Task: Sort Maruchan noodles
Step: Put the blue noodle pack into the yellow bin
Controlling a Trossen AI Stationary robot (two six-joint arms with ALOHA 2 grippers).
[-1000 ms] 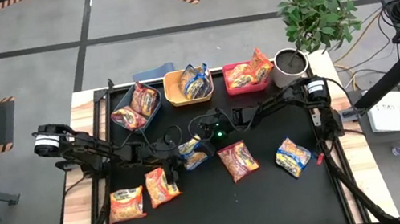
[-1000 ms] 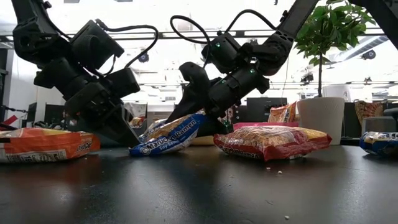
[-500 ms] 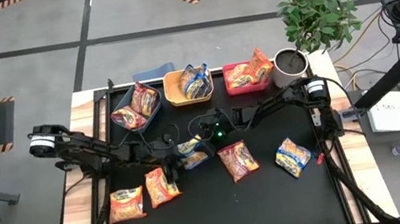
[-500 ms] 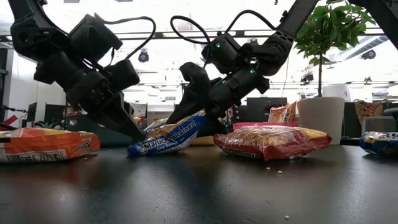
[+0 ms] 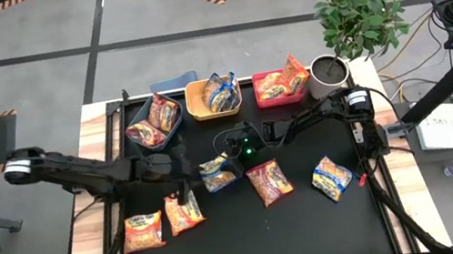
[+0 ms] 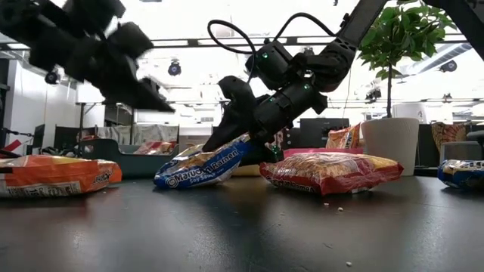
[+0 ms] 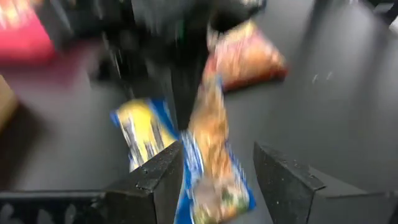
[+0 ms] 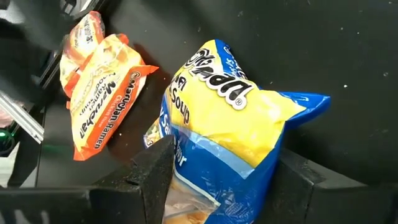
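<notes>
left gripper [image 5: 182, 182]: fingers apart, holding nothing, above the mat just beside the blue packet [image 5: 218, 173] | right gripper [image 5: 230, 156]: fingers closed on the blue packet, its far end resting on the mat | advice: lift it fully before moving to the bins, keep the pinch firm.

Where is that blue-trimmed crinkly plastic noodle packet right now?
In the high view, the blue-trimmed noodle packet lies mid-table, below the yellow plastic bin, clamped by the right gripper, with the red-trimmed packet just to its right.
</notes>
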